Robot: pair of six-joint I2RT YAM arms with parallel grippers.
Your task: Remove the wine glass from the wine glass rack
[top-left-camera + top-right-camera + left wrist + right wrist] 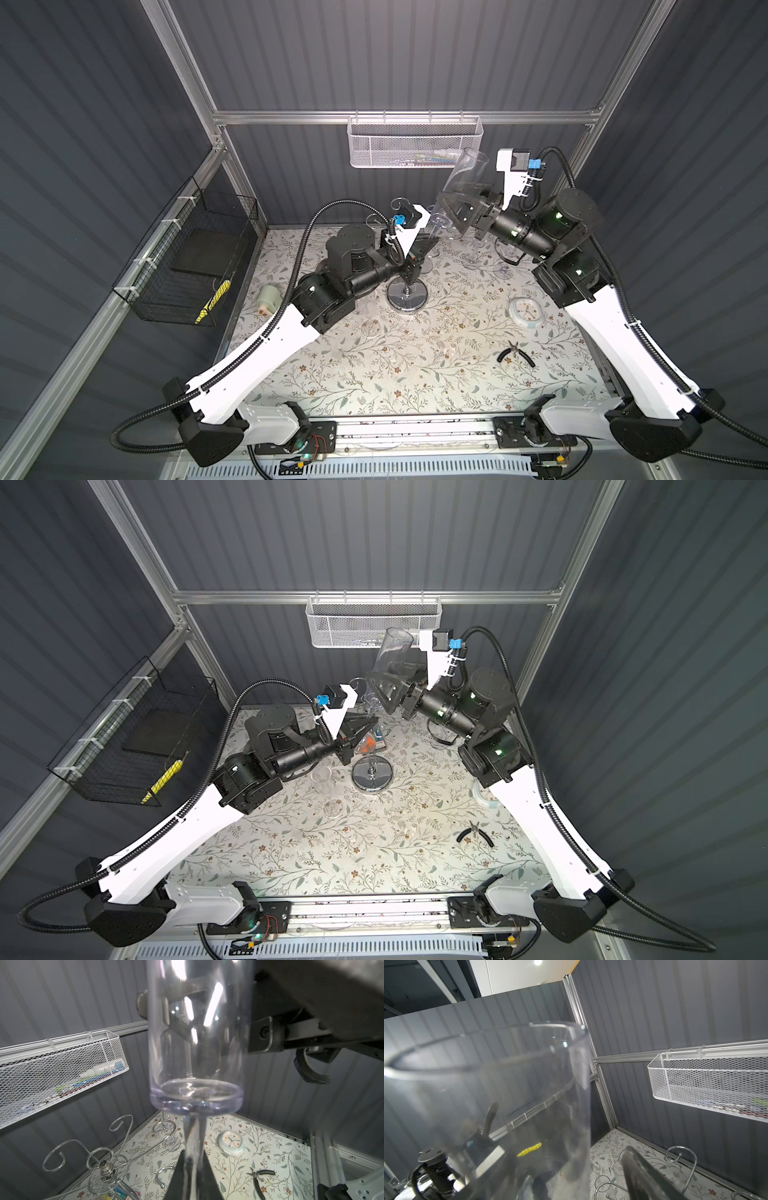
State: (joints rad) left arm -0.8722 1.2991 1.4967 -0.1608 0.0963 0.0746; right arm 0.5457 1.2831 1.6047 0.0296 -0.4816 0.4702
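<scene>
One clear, straight-sided stemmed wine glass is held in the air above the back edge of the floral-patterned desk, near the curled arms of the single shiny chrome wire wine glass rack. Its long axis is tilted, with the rim pointed up toward the back wall and the stem down. Two black claws are seen. The stem is pinched in the closed left gripper. The bowl is straddled by the spread right gripper, one finger apart from it.
</scene>
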